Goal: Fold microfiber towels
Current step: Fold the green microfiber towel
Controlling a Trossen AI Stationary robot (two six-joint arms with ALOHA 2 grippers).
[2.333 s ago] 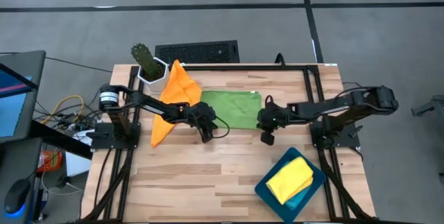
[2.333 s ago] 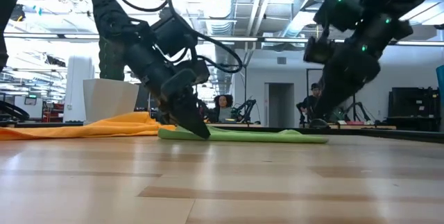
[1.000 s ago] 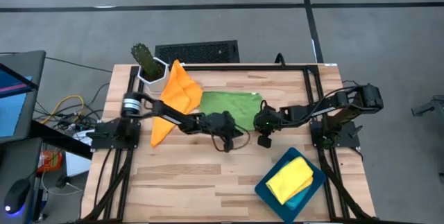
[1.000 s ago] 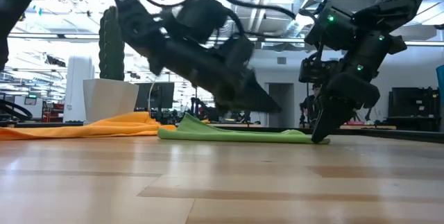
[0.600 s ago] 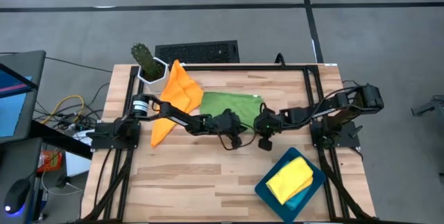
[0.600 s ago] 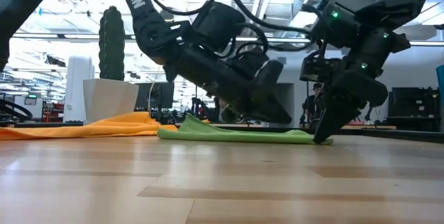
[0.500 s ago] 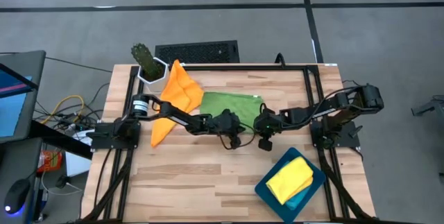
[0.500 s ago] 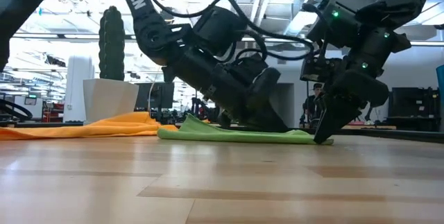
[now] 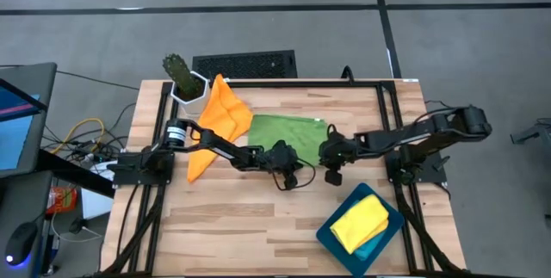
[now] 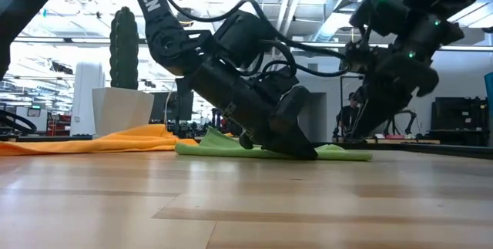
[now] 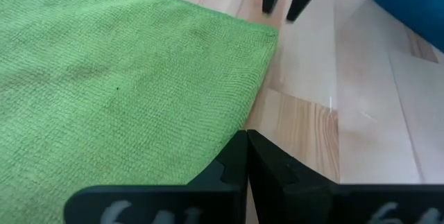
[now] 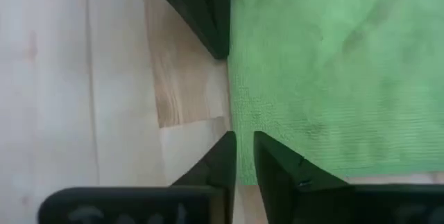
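The soft green microfiber towel (image 9: 288, 133) lies flat toward the back middle of the pale wooden-plank counter (image 9: 258, 218); the left hand (image 9: 290, 175) is clenched tight, its fingers pressed together and grasping nothing, its tip down at the towel's near edge close to the right-hand corner; in the left wrist view the closed fingers (image 11: 244, 156) meet just where green cloth (image 11: 118, 92) gives way to bare wood; the right hand (image 9: 331, 172) sits just beside that same corner, its fingers (image 12: 229, 158) slightly parted with a narrow gap, straddling the towel's edge (image 12: 326, 71) without a clear grip on it; in the low view the left arm's dark bulk (image 10: 246, 87) crosses in front of the towel's middle, and the right hand (image 10: 356, 133) hangs over its far end; the rumpled orange microfiber towel (image 9: 215, 123) lies touching the green one's left side; behind it stands a green cactus in a white pot (image 9: 182, 78); the folded yellow microfiber towel (image 9: 363, 220) rests in the stiff dark teal rectangular tray (image 9: 331, 237) at the counter's near right corner, well apart from both hands.
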